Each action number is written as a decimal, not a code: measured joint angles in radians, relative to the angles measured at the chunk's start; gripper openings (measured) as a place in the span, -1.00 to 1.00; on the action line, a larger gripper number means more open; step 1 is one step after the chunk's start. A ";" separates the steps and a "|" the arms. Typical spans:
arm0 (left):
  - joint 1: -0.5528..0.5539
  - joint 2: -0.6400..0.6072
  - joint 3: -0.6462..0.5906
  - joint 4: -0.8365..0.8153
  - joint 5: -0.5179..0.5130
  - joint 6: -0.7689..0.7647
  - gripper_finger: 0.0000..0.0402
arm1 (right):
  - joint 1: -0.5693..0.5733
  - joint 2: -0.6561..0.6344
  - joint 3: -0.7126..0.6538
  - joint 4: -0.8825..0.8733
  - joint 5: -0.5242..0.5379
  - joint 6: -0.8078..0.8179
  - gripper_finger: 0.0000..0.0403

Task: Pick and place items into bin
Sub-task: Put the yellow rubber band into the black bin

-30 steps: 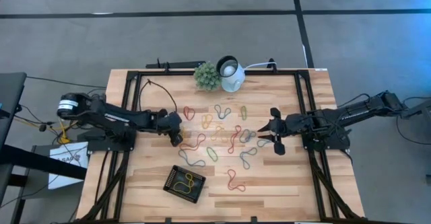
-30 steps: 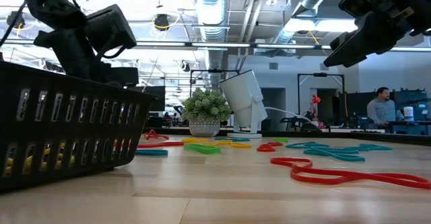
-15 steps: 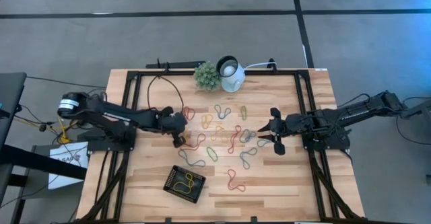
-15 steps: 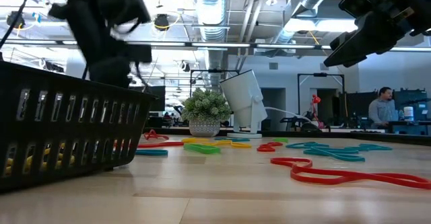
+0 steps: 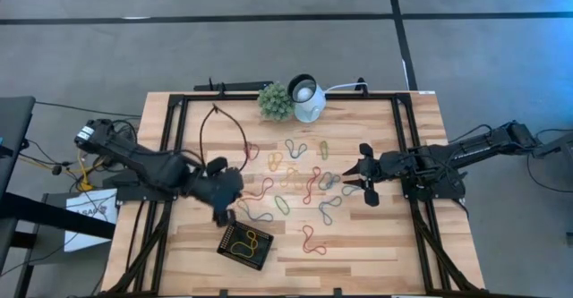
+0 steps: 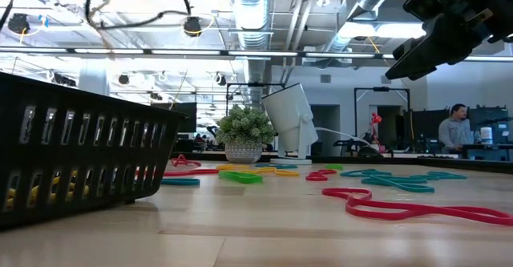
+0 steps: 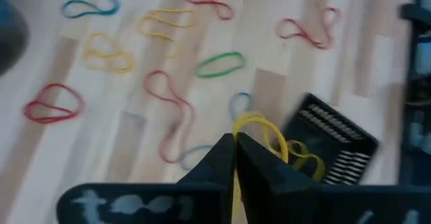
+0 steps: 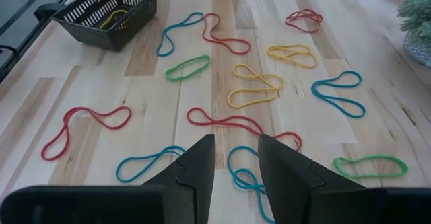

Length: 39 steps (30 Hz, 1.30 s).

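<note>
Left gripper point(image 7: 234, 143) is closed, clamped on a yellow band point(image 7: 259, 126) that hangs from the fingertips; in the high view it is positioned above the table point(image 5: 376, 253) just beside the bin point(image 5: 244, 243), on the side toward the band pile. Bin sits near the front edge, left of centre, and yellow bands point(image 5: 251, 239) are seen inside it. In the right wrist view the bin point(image 8: 108, 7) is well apart from that arm. Right gripper point(image 8: 236, 158) is held with fingers apart, nothing between them, above the right side of the pile. Loose bands point(image 5: 300, 177) in red, yellow, green and blue are spread across the table centre; 1 red band point(image 5: 312, 241) lies alone nearer the front edge, right of the bin. A plant ball point(image 5: 276, 101) and a white lamp-like object point(image 5: 307, 97) are at the far edge.
</note>
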 joint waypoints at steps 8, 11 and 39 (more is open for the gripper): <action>-0.129 0.100 -0.007 -0.002 -0.042 -0.167 -1.00 | 0.000 0.000 0.000 -0.002 0.000 0.000 -0.47; -0.141 0.190 -0.007 -0.001 -0.022 -0.169 -1.00 | 0.000 0.000 0.000 -0.004 0.000 0.000 -0.47; -0.169 0.381 0.188 -0.037 0.182 -0.208 -1.00 | 0.000 0.000 0.000 -0.015 0.000 -0.001 -0.47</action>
